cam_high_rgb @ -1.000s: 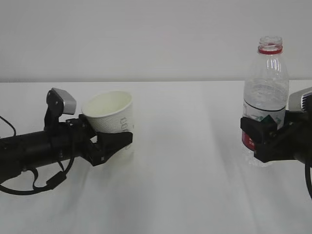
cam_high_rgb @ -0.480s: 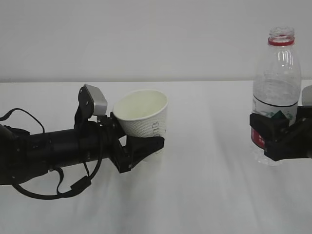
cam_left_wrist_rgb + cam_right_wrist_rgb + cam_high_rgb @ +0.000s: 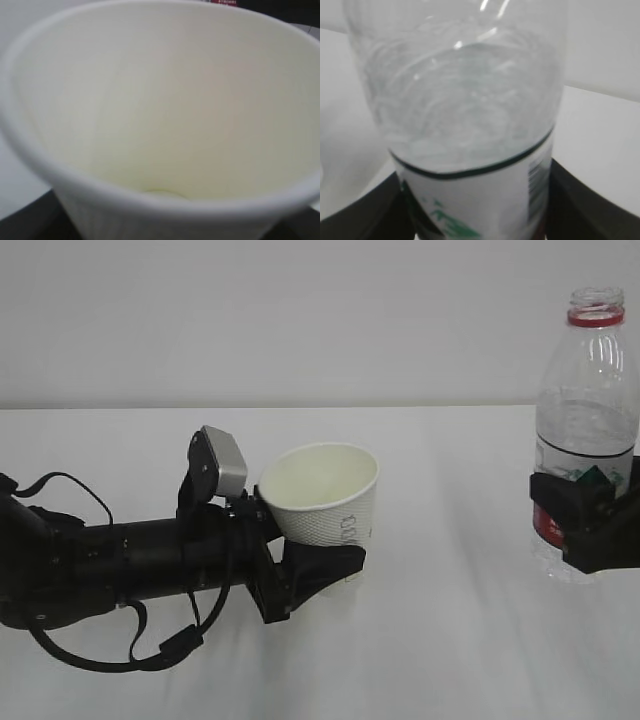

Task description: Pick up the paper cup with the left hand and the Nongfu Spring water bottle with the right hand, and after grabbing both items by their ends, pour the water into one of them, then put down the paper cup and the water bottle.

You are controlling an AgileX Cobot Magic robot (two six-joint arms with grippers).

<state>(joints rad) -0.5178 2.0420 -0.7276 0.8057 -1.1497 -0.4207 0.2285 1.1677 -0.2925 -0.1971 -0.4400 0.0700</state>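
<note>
- While clamped low on its wall by the left hand (image 3: 305,580), the paper cup (image 3: 325,490) tilts slightly, mouth open, well left of the bottle.
- Right hand (image 3: 590,520) fingers grip the upright, uncapped Nongfu Spring water bottle (image 3: 590,410) at its label, water (image 3: 465,95) inside.

The left arm (image 3: 110,565), black with looping cables, lies nearly level, reaching in from 9 o'clock toward centre, a grey camera box (image 3: 222,465) atop its wrist. Its left gripper (image 3: 320,565) is clamped around the paper cup (image 3: 325,495) near its base. At 3 o'clock, the right gripper (image 3: 585,520) clasps the water bottle (image 3: 585,430) at its label, upright.
</note>
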